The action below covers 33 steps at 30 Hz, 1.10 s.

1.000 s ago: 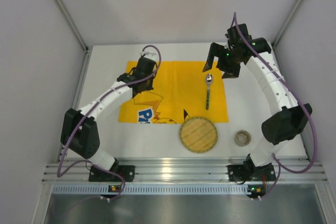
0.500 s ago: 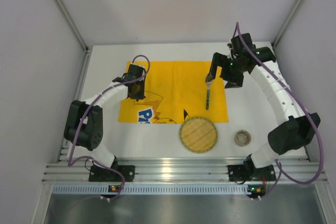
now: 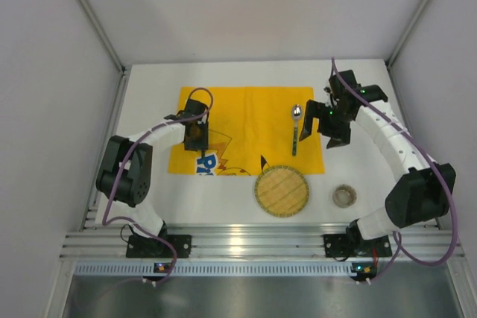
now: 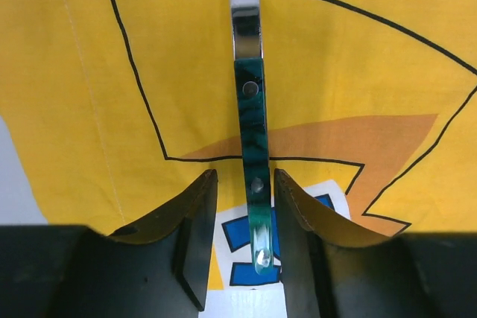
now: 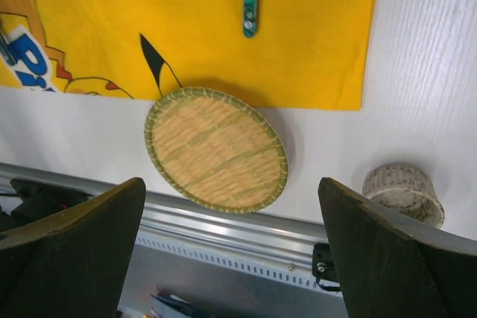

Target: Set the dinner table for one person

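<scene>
Dinner table [image 3: 145, 94], the white tabletop beneath the yellow mat [image 3: 246, 113], a step nearer set: green-handled utensil [image 4: 252, 147] freshly released on the mat's left side by the left end effector [image 4: 244, 184], right end effector [image 3: 328, 121] agape, empty, by its right edge.

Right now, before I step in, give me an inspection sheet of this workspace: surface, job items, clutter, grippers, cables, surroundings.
Surface: white dinner table, yellow printed mat flat on it.
Job's things: spoon on the mat's right side; green-handled utensil on its left side; round woven plate overlapping the mat's near edge; small woven cup on bare table beside it.
Clutter: nothing seen.
Grippers: left gripper open, fingers either side of the green handle, gaps showing; right gripper wide open, empty.
Cables: purple cable along each arm.
Surroundings: plain enclosure walls; aluminium rail at the near edge.
</scene>
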### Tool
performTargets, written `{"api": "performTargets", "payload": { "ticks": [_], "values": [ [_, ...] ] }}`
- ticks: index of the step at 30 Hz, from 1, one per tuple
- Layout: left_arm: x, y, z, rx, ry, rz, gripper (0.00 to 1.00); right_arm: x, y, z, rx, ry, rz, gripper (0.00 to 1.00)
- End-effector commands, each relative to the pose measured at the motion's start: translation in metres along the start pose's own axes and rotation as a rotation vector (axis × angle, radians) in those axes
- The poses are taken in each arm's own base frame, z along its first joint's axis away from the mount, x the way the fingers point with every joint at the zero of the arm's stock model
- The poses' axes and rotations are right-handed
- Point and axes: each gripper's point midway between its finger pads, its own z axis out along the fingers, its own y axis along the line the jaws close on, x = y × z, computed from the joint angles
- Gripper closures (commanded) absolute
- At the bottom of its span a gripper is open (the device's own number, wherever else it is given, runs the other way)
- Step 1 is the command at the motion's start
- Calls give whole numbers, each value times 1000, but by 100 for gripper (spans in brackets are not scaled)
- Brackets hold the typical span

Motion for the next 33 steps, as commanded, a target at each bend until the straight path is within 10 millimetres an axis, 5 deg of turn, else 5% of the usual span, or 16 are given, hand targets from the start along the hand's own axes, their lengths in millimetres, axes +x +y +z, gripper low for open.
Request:
{"api": "performTargets", "payload": {
  "ticks": [1, 8, 16, 23, 30, 32, 33],
  "values": [
    [-13, -1, -4, 5, -62, -31, 57, 7, -11, -1, -3, -30, -20, 0],
    [-23, -3, -15, 12, -75, -42, 57, 48, -27, 21, -12, 62, -28, 0],
    [-65, -11, -68, 43, -189, -52, 57, 103, -36, 64, -90, 196, 19, 0],
    [-76, -9, -96, 52, -253, -61, 59, 142, -43, 100, -131, 301, 53, 3],
    [-71, -2, -102, 25, -247, -43, 60, 140, -43, 122, -147, 314, 51, 31],
    [-68, 0, -101, 16, -244, -40, 60, 143, -44, 126, -145, 321, 49, 46],
    [-68, 1, -102, 12, -245, -37, 60, 143, -45, 129, -144, 322, 51, 61]
  ]
}}
